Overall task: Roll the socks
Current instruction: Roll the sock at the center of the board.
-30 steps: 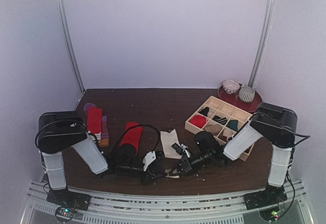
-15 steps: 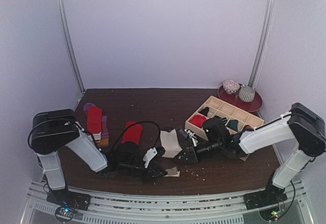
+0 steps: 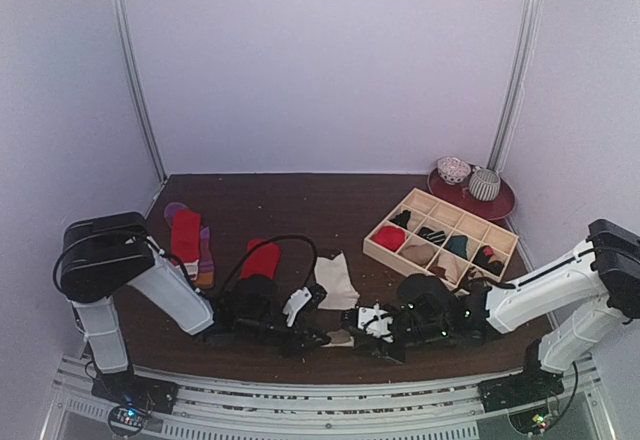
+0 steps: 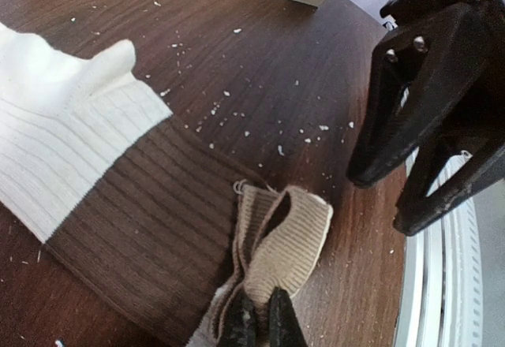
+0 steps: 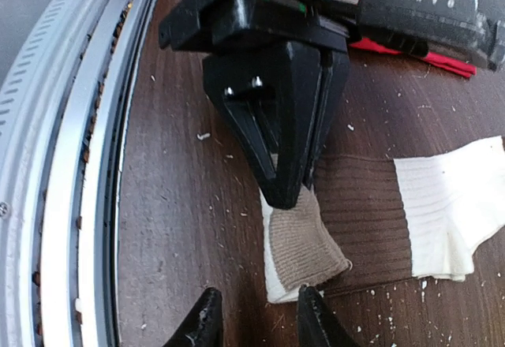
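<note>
A cream sock [image 3: 336,280] with a brown band [image 4: 142,221] and a beige cuff [image 4: 284,236] lies on the table near the front. My left gripper [image 4: 260,325] is shut on the beige cuff and pinches its folded end. It also shows in the top view [image 3: 322,340] and the right wrist view [image 5: 276,87]. My right gripper [image 5: 256,319] is open and faces the left one; its fingertips stand just short of the cuff [image 5: 304,244]. It is low over the table in the top view [image 3: 358,338]. A red sock [image 3: 262,258] lies behind the left arm.
A red sock [image 3: 186,232] lies on a purple and orange sock [image 3: 205,262] at the far left. The wooden grid tray [image 3: 415,202] holds rolled socks at the right. A red plate [image 3: 500,205] with two bowls stands behind it. The metal rail [image 5: 71,166] runs along the front edge.
My right arm has turned at the front, and its gripper now faces the left gripper at the cuff. The left gripper has kept its hold.
</note>
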`<state>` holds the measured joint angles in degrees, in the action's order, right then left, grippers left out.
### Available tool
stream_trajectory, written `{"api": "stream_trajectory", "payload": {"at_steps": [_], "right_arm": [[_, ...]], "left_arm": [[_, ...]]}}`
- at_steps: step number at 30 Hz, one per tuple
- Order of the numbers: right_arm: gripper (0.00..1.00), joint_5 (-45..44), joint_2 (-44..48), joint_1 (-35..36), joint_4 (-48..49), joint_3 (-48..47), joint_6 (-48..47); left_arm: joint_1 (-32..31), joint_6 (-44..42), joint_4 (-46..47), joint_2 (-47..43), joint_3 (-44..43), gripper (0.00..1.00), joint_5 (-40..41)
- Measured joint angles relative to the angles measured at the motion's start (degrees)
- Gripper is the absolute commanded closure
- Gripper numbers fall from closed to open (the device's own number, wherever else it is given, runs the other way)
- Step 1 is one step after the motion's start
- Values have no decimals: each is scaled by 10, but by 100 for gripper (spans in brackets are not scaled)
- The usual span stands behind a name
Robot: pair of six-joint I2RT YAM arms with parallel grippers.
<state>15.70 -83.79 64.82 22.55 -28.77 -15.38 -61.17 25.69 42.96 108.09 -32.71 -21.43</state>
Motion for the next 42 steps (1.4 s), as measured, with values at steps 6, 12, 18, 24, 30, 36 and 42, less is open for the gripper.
{"api": "stream_trajectory", "payload": {"at_steps": [6, 12, 18, 24, 30, 36, 42], "right_arm": [[67, -30, -24, 2, -2, -2, -58], [67, -42, -43, 16, -2, -25, -94], [67, -52, -92, 17, -7, -61, -113], [70, -78, -121, 15, -14, -73, -109], [95, -99, -141, 13, -21, -93, -82], [100, -76, -148, 4, -54, -122, -17], [100, 68, -159, -49, -62, -130, 85]], "left_arm": [[0, 2, 4, 3, -1, 100, -4], [1, 2, 2, 3, -2, 100, -6], [3, 2, 3, 4, -2, 100, -9], [3, 2, 6, 4, 0, 100, -13], [4, -5, 6, 4, 0, 100, -18], [4, -31, -32, -38, 14, 50, -2], [3, -83, -142, -170, 66, 29, 68]]}}
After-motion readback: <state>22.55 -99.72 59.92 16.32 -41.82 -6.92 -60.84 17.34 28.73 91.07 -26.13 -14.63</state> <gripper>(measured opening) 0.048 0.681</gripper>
